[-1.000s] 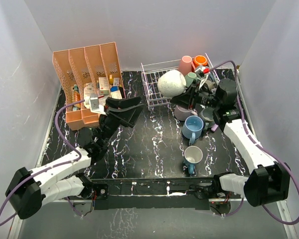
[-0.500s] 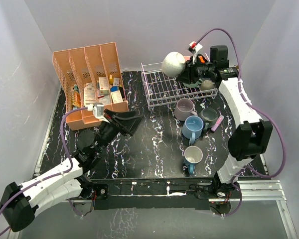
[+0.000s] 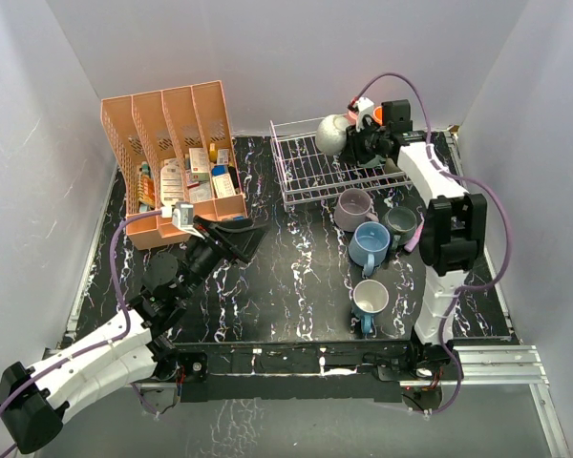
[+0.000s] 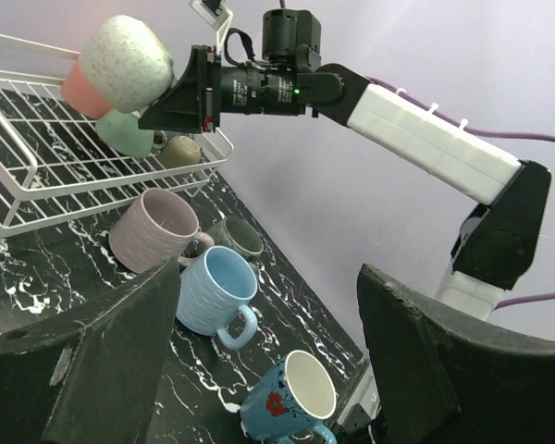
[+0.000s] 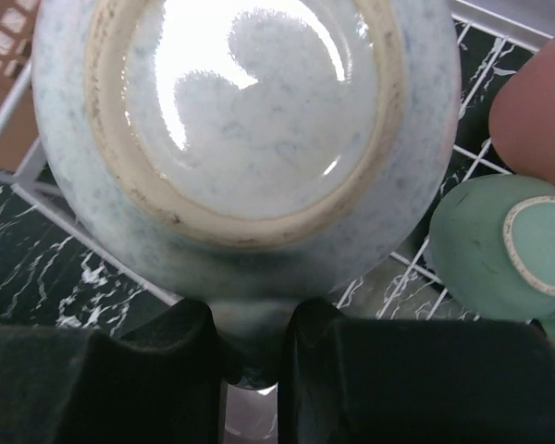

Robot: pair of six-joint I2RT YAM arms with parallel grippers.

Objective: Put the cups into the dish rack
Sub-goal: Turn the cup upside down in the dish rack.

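My right gripper point(image 3: 356, 143) is shut on the handle of a pale speckled cup point(image 3: 331, 134), bottom-up in the air over the back of the white wire dish rack point(image 3: 310, 176). In the right wrist view its glazed base point(image 5: 250, 120) fills the frame, with the handle pinched between my fingers point(image 5: 148, 370). Pink point(image 4: 77, 88), teal point(image 4: 128, 134) and olive point(image 4: 178, 151) cups lie in the rack's right end. Lilac point(image 3: 352, 207), light blue point(image 3: 369, 246), dark grey point(image 3: 399, 221) and flowered blue point(image 3: 370, 301) cups stand on the table. My left gripper point(image 3: 234, 239) is open and holds nothing, left of them.
A salmon slotted organizer point(image 3: 172, 157) full of small packets stands at the back left. A pink stick point(image 3: 415, 235) lies beside the dark grey cup. An orange cup point(image 3: 376, 115) sits at the rack's back right corner. Grey walls close in the table.
My right arm has stretched toward the back and carried the speckled cup down and rearward over the rack. My left gripper has drawn back toward the near left.
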